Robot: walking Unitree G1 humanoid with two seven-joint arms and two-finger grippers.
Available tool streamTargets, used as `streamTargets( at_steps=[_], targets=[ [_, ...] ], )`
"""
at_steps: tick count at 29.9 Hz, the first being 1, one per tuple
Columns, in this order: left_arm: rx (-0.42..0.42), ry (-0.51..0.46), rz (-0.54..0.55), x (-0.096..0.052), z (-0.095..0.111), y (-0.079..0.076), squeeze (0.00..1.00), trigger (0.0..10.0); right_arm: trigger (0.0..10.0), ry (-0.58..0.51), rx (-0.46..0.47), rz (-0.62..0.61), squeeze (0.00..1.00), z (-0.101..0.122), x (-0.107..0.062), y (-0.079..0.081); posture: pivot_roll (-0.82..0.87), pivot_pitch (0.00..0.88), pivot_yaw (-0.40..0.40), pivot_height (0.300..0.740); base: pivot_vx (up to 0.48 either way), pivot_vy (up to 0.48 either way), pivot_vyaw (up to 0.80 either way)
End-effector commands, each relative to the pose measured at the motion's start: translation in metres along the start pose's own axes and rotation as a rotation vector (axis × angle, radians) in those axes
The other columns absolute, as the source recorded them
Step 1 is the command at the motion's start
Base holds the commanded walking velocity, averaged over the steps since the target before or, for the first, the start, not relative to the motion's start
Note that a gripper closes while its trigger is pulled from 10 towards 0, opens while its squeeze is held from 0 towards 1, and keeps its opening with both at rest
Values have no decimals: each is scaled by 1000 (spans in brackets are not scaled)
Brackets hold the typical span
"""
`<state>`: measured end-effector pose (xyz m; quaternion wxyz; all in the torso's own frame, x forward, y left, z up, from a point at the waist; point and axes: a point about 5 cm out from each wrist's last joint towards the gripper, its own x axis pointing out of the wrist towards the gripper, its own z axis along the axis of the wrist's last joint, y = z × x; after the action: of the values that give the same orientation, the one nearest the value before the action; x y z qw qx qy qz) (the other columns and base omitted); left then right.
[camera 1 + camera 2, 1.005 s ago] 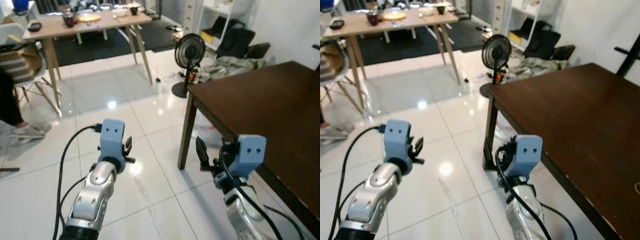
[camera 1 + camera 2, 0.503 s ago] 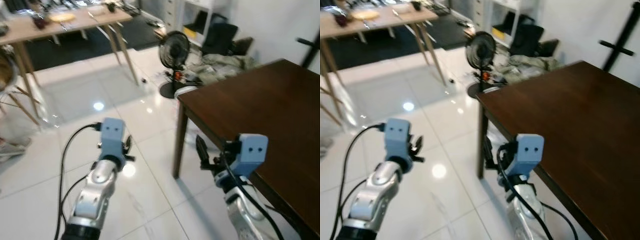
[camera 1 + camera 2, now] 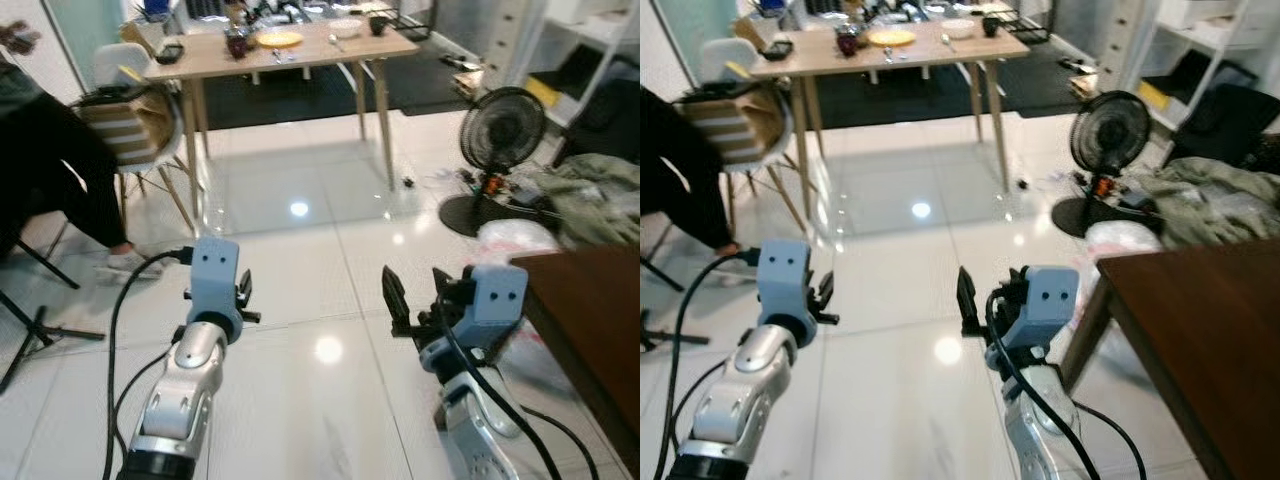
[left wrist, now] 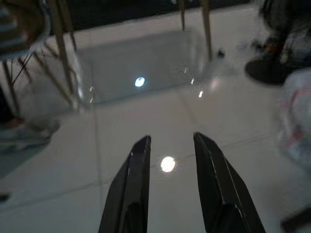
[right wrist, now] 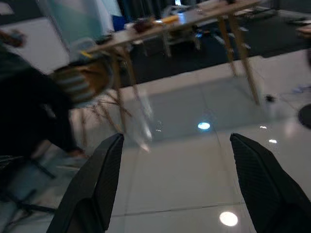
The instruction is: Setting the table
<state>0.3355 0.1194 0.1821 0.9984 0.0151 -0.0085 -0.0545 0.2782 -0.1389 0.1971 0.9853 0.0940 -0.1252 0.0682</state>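
Left eye view: I'm in transit, both end effectors [image 3: 245, 300] [image 3: 412, 297] open and empty; next, approach the far light wooden surface [image 3: 300, 48].

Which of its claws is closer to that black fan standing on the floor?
The right one. The right gripper is raised over the tiles, with the black fan ahead and to its right. The left gripper is farther to the left, across the floor.

A light wooden table [image 3: 200, 68] is standing on the white tile floor [image 3: 300, 250] — it is carrying a yellow plate [image 3: 279, 40], a white bowl [image 3: 345, 27] and dark cups.
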Motion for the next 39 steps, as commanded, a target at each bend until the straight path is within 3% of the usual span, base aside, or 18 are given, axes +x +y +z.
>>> streamTargets(
  at_steps=[1, 39],
  targets=[
    [4, 19, 21, -1, -6, 7, 0, 10000, 10000, 2, 15, 5, 0, -1, -1, 3, -17, 89, 129, 740, 480, 0, 0],
    [2, 18, 5, -2, -7, 4, 0, 10000, 10000, -17, 11, -57, 0, 3, 1, -8, -13, 97, 130, 740, 480, 0, 0]
  ],
)
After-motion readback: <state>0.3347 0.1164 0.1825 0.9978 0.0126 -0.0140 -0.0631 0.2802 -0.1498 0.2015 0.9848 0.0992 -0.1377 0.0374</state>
